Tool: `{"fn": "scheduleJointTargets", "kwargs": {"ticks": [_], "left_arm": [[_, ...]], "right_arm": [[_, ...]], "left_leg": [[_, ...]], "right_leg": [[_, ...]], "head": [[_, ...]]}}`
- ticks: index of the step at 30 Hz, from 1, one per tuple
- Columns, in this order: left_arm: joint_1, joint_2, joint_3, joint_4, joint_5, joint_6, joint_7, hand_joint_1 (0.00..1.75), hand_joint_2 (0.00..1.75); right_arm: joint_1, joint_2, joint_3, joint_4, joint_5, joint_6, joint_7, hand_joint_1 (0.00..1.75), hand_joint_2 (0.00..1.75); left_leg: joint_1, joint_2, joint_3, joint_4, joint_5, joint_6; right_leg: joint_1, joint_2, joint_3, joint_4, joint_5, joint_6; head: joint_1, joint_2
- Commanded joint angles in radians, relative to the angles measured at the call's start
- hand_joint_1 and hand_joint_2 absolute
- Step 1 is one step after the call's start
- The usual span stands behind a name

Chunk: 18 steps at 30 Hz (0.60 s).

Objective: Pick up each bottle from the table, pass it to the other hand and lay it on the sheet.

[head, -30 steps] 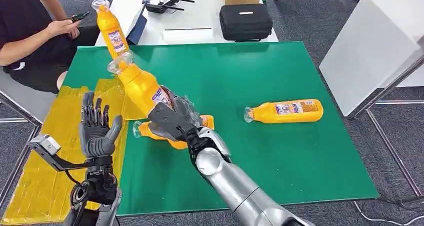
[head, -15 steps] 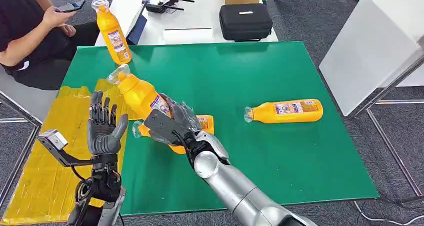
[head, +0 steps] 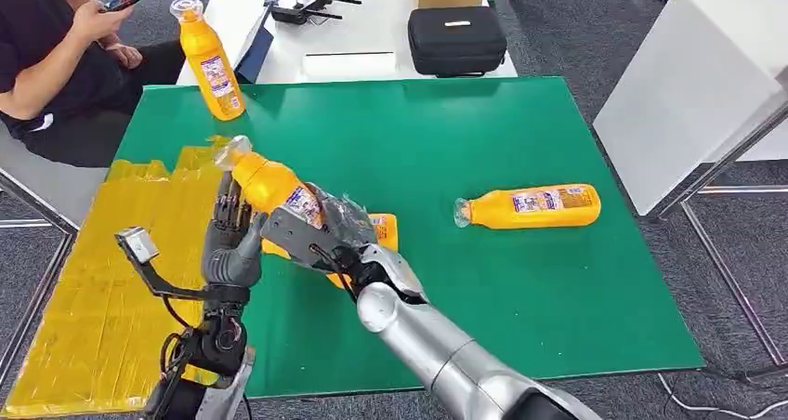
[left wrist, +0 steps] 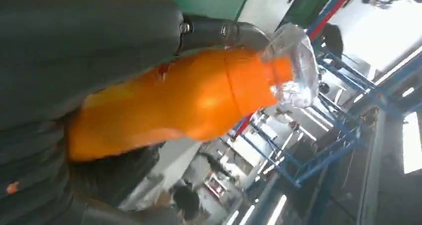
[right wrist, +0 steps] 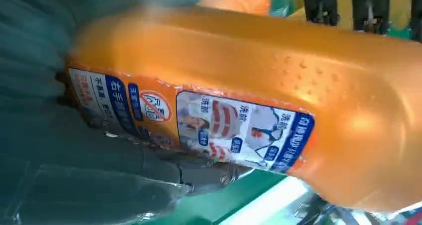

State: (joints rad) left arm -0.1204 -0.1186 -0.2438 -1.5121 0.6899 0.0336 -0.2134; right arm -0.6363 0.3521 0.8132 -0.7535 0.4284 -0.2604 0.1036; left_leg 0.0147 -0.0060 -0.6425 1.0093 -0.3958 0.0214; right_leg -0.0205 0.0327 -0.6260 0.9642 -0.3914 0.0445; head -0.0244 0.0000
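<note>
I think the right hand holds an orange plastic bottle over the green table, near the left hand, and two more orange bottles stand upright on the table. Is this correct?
Not quite. Only one orange plastic bottle stands upright, at the far corner of the green table; the others lie on their sides, as the head view shows. The rest holds: the right hand holds a bottle near the left hand.

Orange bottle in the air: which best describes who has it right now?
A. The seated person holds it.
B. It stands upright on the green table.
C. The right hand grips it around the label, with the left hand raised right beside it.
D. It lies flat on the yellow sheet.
C: the right hand is wrapped around the orange bottle at its label, tilted above the green table, and the left hand is up beside it.
</note>
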Motion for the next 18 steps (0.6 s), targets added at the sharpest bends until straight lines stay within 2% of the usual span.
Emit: {"fn": "scheduleJointTargets", "kwargs": {"ticks": [1, 9, 12, 13, 15, 16, 17, 18], "left_arm": [[-0.168, -0.042, -0.138, 0.252, 0.079, -0.031, 0.088, 0.0, 1.75], [-0.26, -0.075, -0.198, 0.391, 0.102, -0.025, 0.114, 0.0, 1.75], [-0.283, -0.061, -0.201, 0.428, 0.104, -0.002, 0.103, 0.0, 1.75], [-0.283, -0.054, -0.198, 0.436, 0.106, 0.001, 0.1, 0.0, 1.75], [-0.281, -0.049, -0.195, 0.444, 0.111, -0.004, 0.093, 0.0, 1.75], [-0.281, -0.049, -0.195, 0.444, 0.111, -0.004, 0.093, 0.0, 1.75], [-0.281, -0.049, -0.195, 0.444, 0.111, -0.004, 0.093, 0.0, 1.75], [-0.281, -0.049, -0.195, 0.444, 0.111, -0.004, 0.093, 0.0, 1.75]], "right_arm": [[-0.11, -0.003, 0.317, 0.145, -0.012, -0.064, 0.121, 1.75, 1.75], [-0.131, -0.003, 0.432, 0.086, -0.098, -0.084, 0.152, 1.75, 1.75], [-0.127, -0.003, 0.477, 0.066, -0.093, -0.095, 0.153, 1.75, 1.75], [-0.122, -0.003, 0.482, 0.064, -0.094, -0.094, 0.145, 1.75, 1.75], [-0.119, -0.003, 0.483, 0.066, -0.093, -0.097, 0.143, 1.75, 1.75], [-0.119, -0.003, 0.483, 0.066, -0.093, -0.097, 0.143, 1.75, 1.75], [-0.119, -0.003, 0.483, 0.066, -0.093, -0.097, 0.143, 1.75, 1.75], [-0.119, -0.003, 0.483, 0.066, -0.093, -0.097, 0.143, 1.75, 1.75]], "left_leg": [[0.0, -0.004, 0.006, 0.0, -0.002, -0.001], [0.0, -0.004, 0.003, 0.001, -0.001, 0.0], [0.0, -0.005, 0.004, 0.002, -0.002, 0.001], [0.0, -0.002, 0.002, 0.001, 0.0, 0.001], [0.0, -0.001, 0.003, 0.0, 0.0, 0.001], [0.0, -0.002, 0.008, 0.002, -0.004, 0.0], [0.0, -0.001, 0.001, 0.0, 0.0, 0.001], [0.0, -0.002, 0.004, 0.001, -0.001, 0.001]], "right_leg": [[0.001, -0.007, 0.007, 0.002, -0.004, -0.003], [0.001, -0.007, 0.004, 0.001, -0.003, -0.001], [0.001, -0.009, 0.005, 0.003, -0.004, -0.002], [0.001, -0.005, 0.002, 0.001, -0.002, -0.001], [0.001, -0.004, 0.003, 0.001, -0.002, -0.001], [0.001, -0.007, 0.008, 0.003, -0.006, -0.003], [0.001, -0.004, 0.001, 0.0, -0.001, -0.001], [0.001, -0.006, 0.004, 0.001, -0.003, -0.002]], "head": [[0.0, 0.0], [0.0, 0.0], [0.0, 0.0], [0.0, 0.0], [-0.001, 0.0], [0.0, 0.0], [0.0, 0.0], [-0.001, 0.0]]}}
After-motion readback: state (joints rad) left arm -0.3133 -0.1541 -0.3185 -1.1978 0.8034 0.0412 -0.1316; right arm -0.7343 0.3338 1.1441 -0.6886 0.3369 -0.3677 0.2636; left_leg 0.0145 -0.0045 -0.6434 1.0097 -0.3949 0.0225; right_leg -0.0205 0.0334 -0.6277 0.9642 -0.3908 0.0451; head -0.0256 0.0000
